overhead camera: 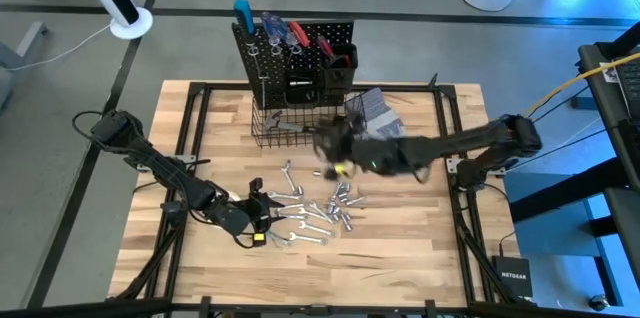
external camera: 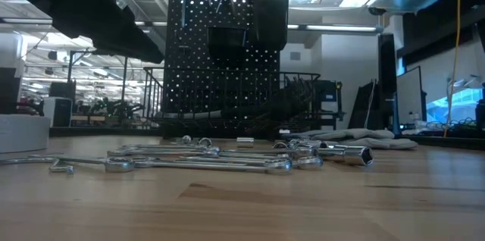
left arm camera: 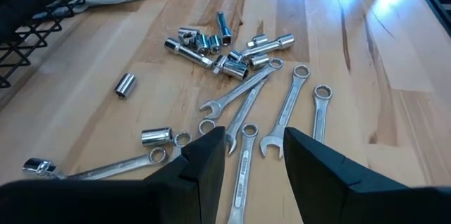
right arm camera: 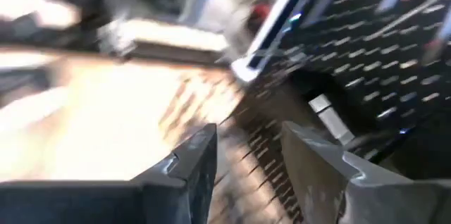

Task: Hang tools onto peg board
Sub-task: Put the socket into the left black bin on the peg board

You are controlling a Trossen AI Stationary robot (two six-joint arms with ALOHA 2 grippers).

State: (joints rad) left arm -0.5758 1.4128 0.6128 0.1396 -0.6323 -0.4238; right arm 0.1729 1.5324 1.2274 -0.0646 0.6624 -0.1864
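1. The left gripper (left arm camera: 254, 157) was open and held nothing.
2. The wrenches (left arm camera: 282, 115) lay flat just ahead of it, their long sides pointing away.
3. The right gripper (overhead camera: 322, 141) was empty by the peg board (overhead camera: 295, 58), farther from them.

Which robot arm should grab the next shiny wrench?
Probably the left. Its gripper hangs open-jawed right over the wrenches on the table. The right gripper is empty too, but away by the peg board's wire basket.
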